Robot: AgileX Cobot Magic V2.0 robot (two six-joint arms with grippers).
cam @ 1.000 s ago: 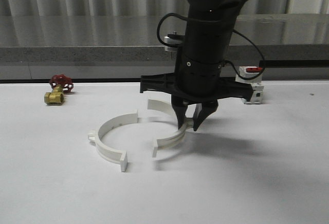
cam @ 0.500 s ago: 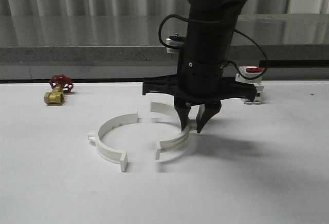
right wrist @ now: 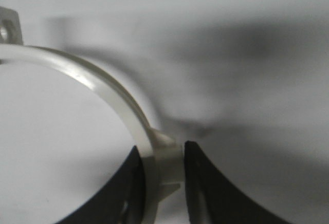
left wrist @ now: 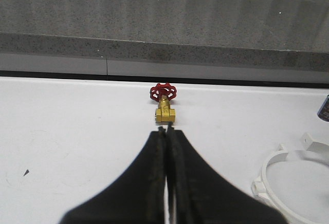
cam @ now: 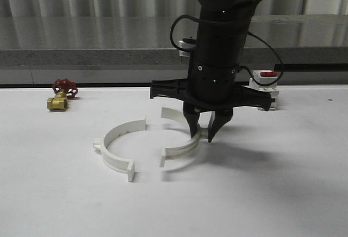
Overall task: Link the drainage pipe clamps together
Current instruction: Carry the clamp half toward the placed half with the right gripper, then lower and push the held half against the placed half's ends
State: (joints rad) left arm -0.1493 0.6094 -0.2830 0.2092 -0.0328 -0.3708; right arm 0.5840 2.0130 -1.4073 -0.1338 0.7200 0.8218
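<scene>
White right clamp half (cam: 182, 133) pinched in right pincer (cam: 202, 133); left pincer (left wrist: 166, 131) closed, empty.

A small brass valve (cam: 57, 103) with a red handwheel (cam: 65, 87) is sitting on the white table (cam: 54, 193) near its far left edge. A white boxy breaker (cam: 266, 93) with a red switch (cam: 268, 74) is standing far right, before the grey ledge (cam: 81, 57).

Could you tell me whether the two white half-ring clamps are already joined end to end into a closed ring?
No, in the front view the left clamp half and the right clamp half, gripped by the right gripper, lie apart with gaps between their end flanges.
</scene>
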